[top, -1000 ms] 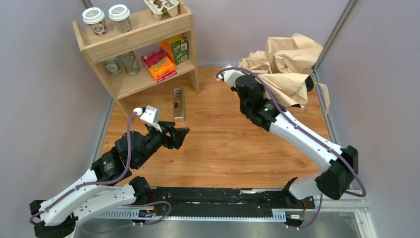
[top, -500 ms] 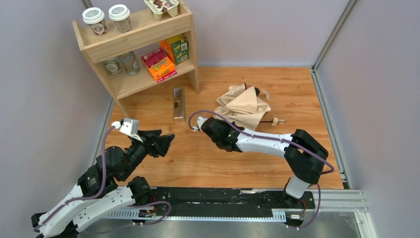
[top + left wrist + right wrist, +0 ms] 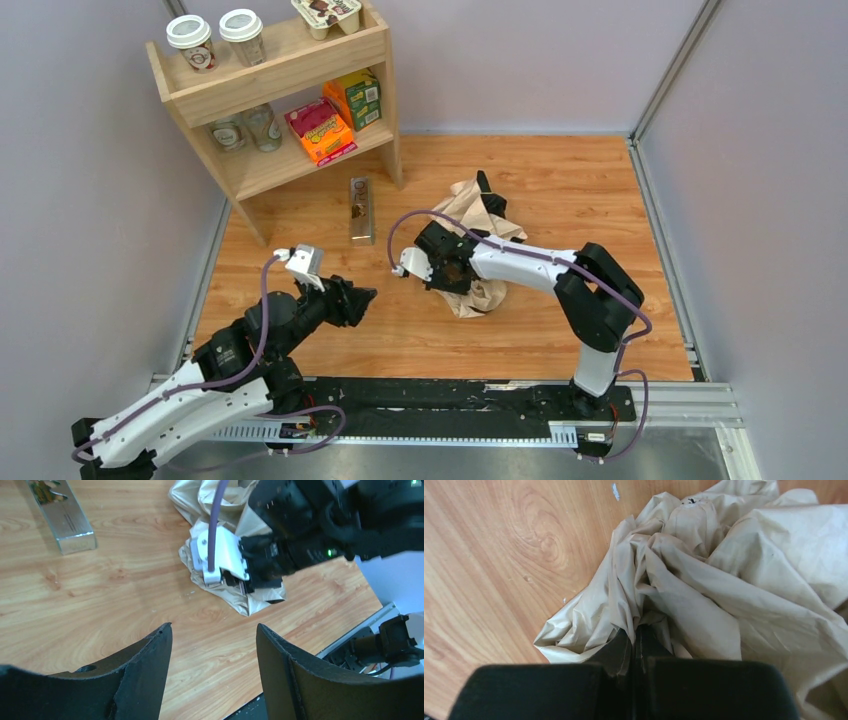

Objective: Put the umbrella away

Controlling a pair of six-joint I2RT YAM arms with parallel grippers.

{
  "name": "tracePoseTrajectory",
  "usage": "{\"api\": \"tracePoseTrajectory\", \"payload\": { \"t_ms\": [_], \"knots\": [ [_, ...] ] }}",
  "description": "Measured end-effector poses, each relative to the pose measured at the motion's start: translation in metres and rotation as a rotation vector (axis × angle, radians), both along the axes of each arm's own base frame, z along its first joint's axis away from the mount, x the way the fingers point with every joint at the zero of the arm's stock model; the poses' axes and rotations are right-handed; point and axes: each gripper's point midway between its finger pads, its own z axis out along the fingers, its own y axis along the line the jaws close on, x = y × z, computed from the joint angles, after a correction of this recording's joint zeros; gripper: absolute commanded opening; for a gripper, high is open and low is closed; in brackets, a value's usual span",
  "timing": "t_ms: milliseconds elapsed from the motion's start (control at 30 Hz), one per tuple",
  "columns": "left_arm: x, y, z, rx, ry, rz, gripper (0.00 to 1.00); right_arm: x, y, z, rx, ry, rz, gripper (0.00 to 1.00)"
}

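Left fingers point(image 3: 145, 680): spread wide, holding nothing | right fingers point(image 3: 621, 652): clenched on umbrella point(image 3: 704, 595) fabric | umbrella: crumpled on table point(image 3: 484, 555)

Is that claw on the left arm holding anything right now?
No, the left gripper is open, with only the wooden table showing between its fingers, and the umbrella lies apart from it.

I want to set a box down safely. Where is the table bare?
Bare: the far right corner between umbrella and wall; the near strip between left gripper and right arm. Crowded: by the shelf and silver packet, and mid-table where the right gripper pinches the umbrella.
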Motion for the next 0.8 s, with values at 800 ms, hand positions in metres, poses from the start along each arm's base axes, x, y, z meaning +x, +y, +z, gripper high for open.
{"api": "tracePoseTrajectory", "payload": {
  "t_ms": [800],
  "knots": [
    [0.082, -0.095, -0.137, -0.227, 0.493, -0.019, 0.83, 0.017, 0.01, 0.004, 0.329, 0.491, -0.051, 0.0]
  ]
}}
